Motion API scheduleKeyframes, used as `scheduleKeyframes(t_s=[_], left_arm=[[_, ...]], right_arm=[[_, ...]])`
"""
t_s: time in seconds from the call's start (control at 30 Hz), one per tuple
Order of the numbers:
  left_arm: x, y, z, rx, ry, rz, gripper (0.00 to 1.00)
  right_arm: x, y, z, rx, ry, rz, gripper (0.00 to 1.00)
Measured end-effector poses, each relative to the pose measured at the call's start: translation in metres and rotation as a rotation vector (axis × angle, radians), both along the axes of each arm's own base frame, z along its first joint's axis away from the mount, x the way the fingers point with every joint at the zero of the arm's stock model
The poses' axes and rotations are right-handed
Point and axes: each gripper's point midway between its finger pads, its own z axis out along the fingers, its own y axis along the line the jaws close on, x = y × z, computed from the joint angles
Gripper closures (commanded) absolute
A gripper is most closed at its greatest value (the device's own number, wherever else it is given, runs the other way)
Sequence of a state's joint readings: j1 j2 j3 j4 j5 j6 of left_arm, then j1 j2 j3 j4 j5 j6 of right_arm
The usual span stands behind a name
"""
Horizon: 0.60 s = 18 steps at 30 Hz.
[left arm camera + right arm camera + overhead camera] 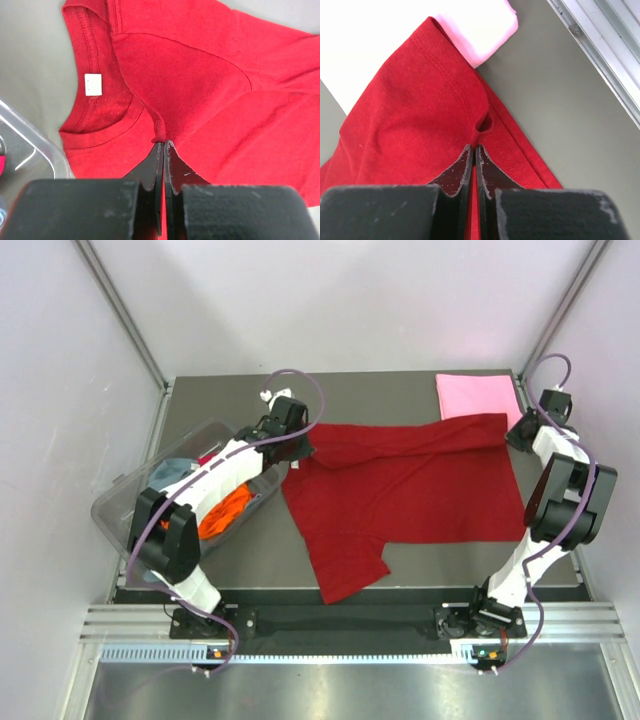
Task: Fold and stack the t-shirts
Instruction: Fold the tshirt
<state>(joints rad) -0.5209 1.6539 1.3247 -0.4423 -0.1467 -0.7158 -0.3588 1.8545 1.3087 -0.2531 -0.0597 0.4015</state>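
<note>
- The dark red t-shirt is lying spread across the middle of the tabletop, with its far edge bunching into a fold and one sleeve trailing toward the near side.
- My left jaws are pressing together on a ridge of its cloth just beside the collar, where the white neck label is showing.
- My right jaws are pinching its far right corner, close to the stitched hem.
- That corner is overlapping the near edge of the folded pink t-shirt, which is sitting at the far right.
- The clear tub is standing at the left, holding an orange t-shirt and a grey-blue t-shirt.
</note>
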Motion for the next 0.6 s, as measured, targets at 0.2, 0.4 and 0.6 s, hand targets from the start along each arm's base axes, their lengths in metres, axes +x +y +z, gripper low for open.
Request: scheduleKeyframes(t_s=[0.2,0.4,0.6], left_arm=[[-0.007,0.004,0.000,0.041,0.007,0.006,1.00],[-0.009,0.015,-0.004,0.097,0.014,0.030,1.00],[-0.013,0.021,-0.005,0.127,0.025,0.038,1.00]], right_arm=[[-0.001,-0.002,-0.001,-0.006,0.005,-0.007,1.00],[-0.006,-0.004,-0.004,-0.014,0.020,-0.021,1.00],[-0.018,-0.006,-0.015,-0.012,0.059,-0.041,1.00]])
